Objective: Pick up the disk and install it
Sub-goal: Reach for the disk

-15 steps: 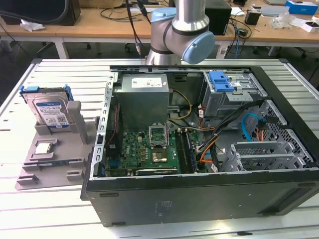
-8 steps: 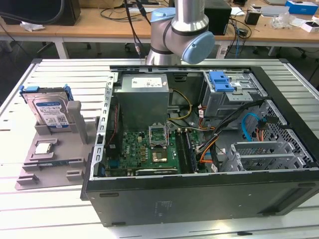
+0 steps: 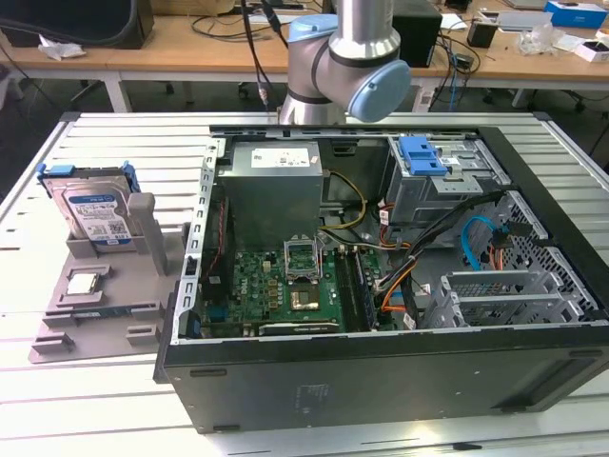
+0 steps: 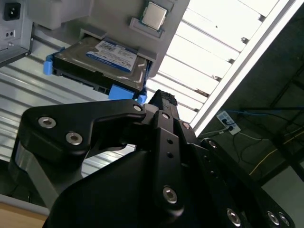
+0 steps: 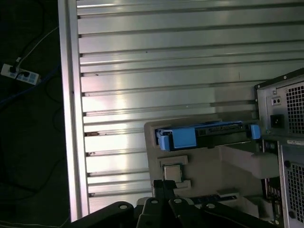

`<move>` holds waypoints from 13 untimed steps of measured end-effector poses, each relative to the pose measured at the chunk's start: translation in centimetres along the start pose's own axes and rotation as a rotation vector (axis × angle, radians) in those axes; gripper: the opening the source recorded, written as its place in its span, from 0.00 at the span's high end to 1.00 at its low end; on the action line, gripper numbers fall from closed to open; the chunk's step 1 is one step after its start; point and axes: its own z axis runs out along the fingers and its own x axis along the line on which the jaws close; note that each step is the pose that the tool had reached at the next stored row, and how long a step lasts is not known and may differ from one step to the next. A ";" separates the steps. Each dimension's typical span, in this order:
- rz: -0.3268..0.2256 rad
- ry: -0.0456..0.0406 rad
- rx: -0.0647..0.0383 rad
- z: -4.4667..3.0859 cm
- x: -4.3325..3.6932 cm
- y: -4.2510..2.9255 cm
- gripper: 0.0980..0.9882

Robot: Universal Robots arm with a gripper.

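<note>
Your pincer [image 4: 160,102] (together) sits clear of the disk [image 4: 102,61], propped in the grey holder [image 4: 109,19] on the worktop [image 4: 213,28]; prob. stiff, heavyish, slick, shock-sensitive, so best hold imo: across its blue side rails.

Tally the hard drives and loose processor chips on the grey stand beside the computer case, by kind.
disk: 1
processor chip: 1
Total: 2, both resting on the grey stand.
</note>
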 end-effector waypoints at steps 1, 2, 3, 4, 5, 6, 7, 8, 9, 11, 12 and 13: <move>0.000 0.0007 0.000 0.02 -0.70 0.05 0.99; 0.000 0.0010 0.000 0.03 -1.08 0.08 0.99; 0.000 0.0014 0.000 0.06 -1.88 0.14 0.99; 0.000 0.0016 0.000 0.07 -2.25 0.17 0.99; 0.000 0.0015 0.000 0.08 -2.39 0.18 0.99; 0.000 0.0016 0.000 0.07 -2.42 0.18 0.99; 0.000 0.0016 0.001 0.07 -2.42 0.18 0.99; 0.000 0.0017 0.001 0.07 -2.43 0.18 0.99; 0.000 0.0015 0.001 0.07 -2.44 0.18 0.99; 0.000 0.0015 0.001 0.07 -2.44 0.18 0.99; 0.000 0.0016 0.001 0.07 -2.44 0.18 0.99; 0.000 0.0015 0.001 0.07 -2.44 0.18 0.99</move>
